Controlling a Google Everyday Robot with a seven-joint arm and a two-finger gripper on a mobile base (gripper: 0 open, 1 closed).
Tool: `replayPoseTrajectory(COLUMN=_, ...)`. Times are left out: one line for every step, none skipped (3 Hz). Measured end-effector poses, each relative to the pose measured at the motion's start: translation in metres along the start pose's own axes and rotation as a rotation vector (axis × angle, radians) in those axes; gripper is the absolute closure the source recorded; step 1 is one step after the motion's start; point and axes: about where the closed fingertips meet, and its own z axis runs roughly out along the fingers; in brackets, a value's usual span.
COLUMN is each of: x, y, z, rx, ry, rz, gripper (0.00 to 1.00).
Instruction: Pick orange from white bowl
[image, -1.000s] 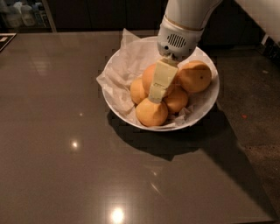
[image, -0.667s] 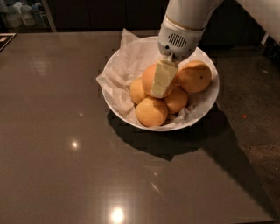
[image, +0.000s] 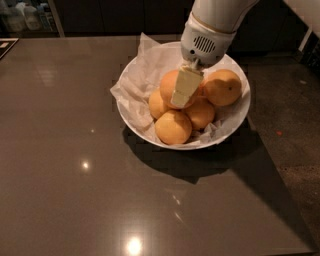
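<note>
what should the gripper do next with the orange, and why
Probably a slow, straight lift. The gripper is down on the orange, which sits on top of the pile in the bowl with other oranges packed around it; a sideways pull could knock them.

One camera looks down at a slant, from some way off, onto the white bowl (image: 239, 122), the tool (image: 181, 95) over its middle

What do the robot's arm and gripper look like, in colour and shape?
The arm is glossy white and rounded; its wrist housing has a grey vent grille and a thin tan ring. The gripper, over the white bowl, is pale cream and blocky.
</note>
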Motion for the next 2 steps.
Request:
replayPoseTrajectory(x=-0.001, y=0.02, z=-0.033, rx=0.061, ry=-0.142, rz=-0.071, gripper=1.0)
replayPoseTrajectory(x=0.004, y=0.043, z=-0.064, rx=0.113, ry=-0.265, rz=-0.163, gripper=1.0)
